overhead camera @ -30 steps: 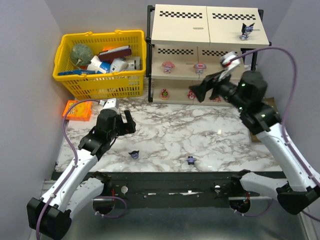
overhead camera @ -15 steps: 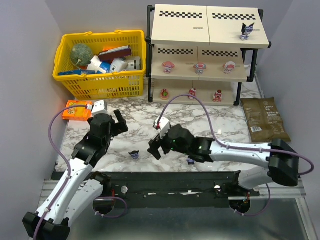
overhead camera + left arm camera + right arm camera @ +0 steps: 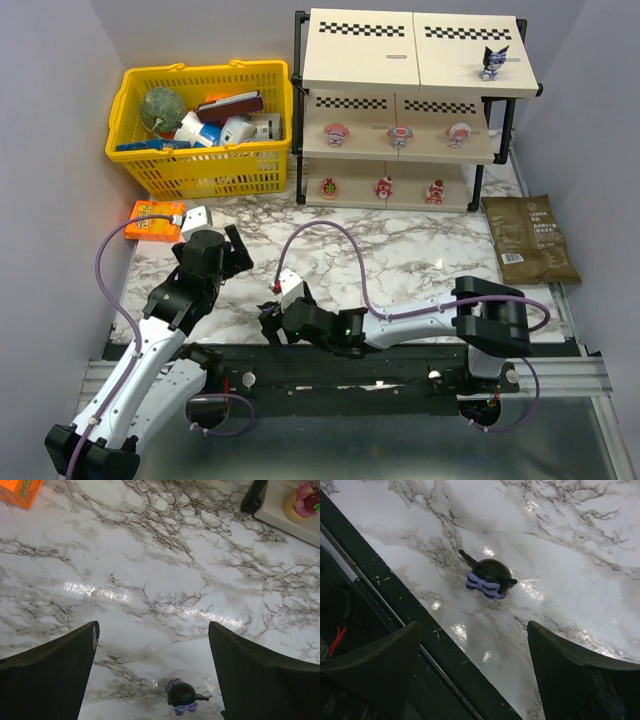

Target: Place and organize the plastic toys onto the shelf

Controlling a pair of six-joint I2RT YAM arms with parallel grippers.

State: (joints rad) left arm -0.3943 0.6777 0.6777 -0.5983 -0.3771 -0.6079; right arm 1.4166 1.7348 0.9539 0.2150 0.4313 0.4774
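On the bench [image 3: 420,250], close to its front edge: one dark toy [image 3: 489,577] with a purple bow, gripped by nothing. Just short of it, the right tool [image 3: 474,625], low over the marble, fingers spread wide, toy in line with the gap, no contact. Farther back on the left, the left tool [image 3: 152,626], likewise spread, holding nothing. On the shelf [image 3: 360,55] at the back: another dark toy [image 3: 492,62] on the top board at right, three pink-and-white toys [image 3: 400,134] along the middle board, three red toys [image 3: 384,187] along the bottom. Left of the shelf, a yellow basket [image 3: 200,175] of larger items; before it, an orange box [image 3: 152,220]; at far right, a brown pouch [image 3: 530,238].
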